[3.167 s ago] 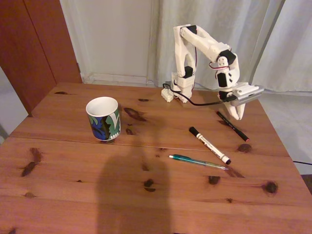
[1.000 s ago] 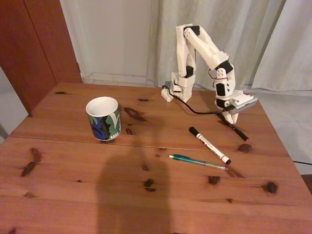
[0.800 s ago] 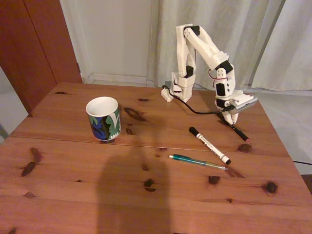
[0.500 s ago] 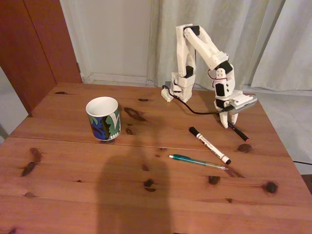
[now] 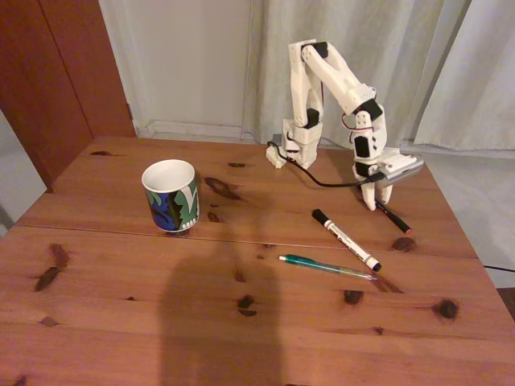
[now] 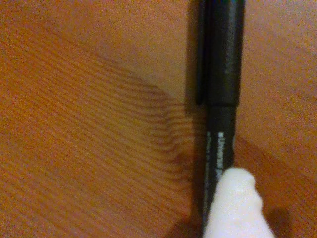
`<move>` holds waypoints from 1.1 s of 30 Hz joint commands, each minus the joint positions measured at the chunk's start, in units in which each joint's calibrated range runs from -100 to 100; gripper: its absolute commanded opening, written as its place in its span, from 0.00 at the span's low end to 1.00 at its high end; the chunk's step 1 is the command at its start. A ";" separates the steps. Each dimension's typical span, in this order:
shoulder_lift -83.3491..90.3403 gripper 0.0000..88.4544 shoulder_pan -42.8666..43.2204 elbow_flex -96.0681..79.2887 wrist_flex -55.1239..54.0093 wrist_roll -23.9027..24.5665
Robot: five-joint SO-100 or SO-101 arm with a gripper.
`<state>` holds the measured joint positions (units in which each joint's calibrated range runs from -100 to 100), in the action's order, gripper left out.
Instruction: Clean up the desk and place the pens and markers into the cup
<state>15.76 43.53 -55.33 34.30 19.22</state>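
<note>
Claw down on the black pen, far right of the table

Your claw (image 5: 372, 203) has dropped onto the black pen (image 5: 389, 215), one fingertip (image 6: 237, 208) touching its barrel; whether it pinches yet, you cannot tell. White marker (image 5: 346, 240) and teal pen (image 5: 326, 267) lie nearer; the cup (image 5: 170, 195) waits left on the table (image 5: 121, 322).

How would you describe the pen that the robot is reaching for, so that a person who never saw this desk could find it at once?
In the fixed view, start at the white arm at the far edge of the wooden desk and follow it down to its fingers. The black pen lies on the wood right under them. It is the farthest of three from the cup, and the only black one with a red end.
</note>
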 commanded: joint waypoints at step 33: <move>3.23 0.16 2.59 -6.35 -1.31 -0.05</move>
<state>17.63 45.73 -61.53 33.72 19.22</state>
